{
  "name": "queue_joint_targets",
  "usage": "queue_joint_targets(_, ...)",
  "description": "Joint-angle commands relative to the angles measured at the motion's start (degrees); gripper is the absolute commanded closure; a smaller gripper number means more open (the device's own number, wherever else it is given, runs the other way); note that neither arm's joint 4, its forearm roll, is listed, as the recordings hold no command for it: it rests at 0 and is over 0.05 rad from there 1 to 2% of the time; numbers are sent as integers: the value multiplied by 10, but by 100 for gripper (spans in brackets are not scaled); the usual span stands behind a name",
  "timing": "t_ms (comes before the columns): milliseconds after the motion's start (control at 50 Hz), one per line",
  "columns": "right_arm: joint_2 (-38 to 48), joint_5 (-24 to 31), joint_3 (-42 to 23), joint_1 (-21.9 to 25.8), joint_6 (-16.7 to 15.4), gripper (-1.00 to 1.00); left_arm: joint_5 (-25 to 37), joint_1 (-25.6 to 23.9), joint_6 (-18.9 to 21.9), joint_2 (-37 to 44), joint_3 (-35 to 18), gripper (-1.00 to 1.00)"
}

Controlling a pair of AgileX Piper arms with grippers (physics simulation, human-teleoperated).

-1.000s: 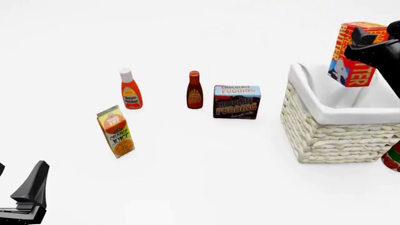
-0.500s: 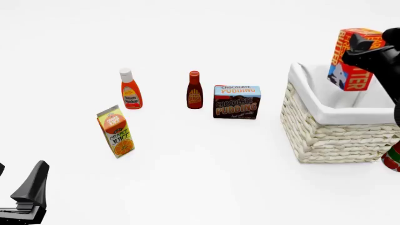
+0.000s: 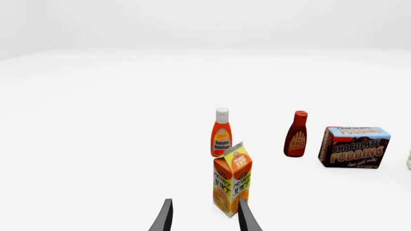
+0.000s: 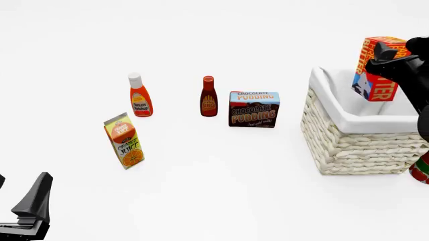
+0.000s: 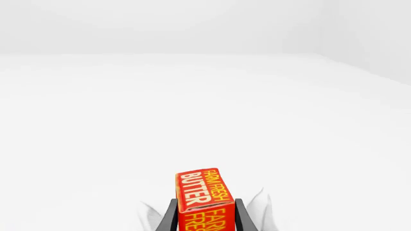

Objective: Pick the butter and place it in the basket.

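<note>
My right gripper (image 5: 203, 219) is clamped on the butter (image 4: 379, 68), one dark finger (image 5: 165, 216) pressed to each side of the red-orange box. In the front view the box hangs tilted in the air above the basket (image 4: 362, 145), over its right rear part, clear of the rim and lining. In the right wrist view the butter (image 5: 202, 197) shows its yellow and white lettering, with a little white cloth visible beyond it.

The basket is a large cream wicker square with a white cloth lining folded over its rim. The part of its inside I can see holds nothing; the right arm hides the far right corner. Just beside the basket's right front corner, a red, white and green object (image 4: 421, 168) is cut off by the edge of the view.

To the basket's left, well apart from it, stands the chocolate pudding box (image 4: 254, 109). Left of that is a dark BBQ sauce bottle (image 4: 208, 96), then a ketchup bottle (image 4: 139, 95). Nearer me, an orange juice carton (image 4: 124, 140) stands upright.

My left gripper (image 3: 204, 219) sits low at the front left of the table, fingers spread apart and holding nothing, with the juice carton straight ahead of it.
</note>
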Motion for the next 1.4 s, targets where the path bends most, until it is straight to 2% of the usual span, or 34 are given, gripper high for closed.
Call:
queue_joint_targets(20, 8, -13, -8, -7, 9, 100, 0, 0, 0, 0, 0, -100)
queue_joint_targets(500, 47, -26, -28, -12, 8, 100, 0, 0, 0, 0, 0, -100)
queue_joint_targets(1400, 64, -43, -17, -27, 9, 100, 0, 0, 0, 0, 0, -100)
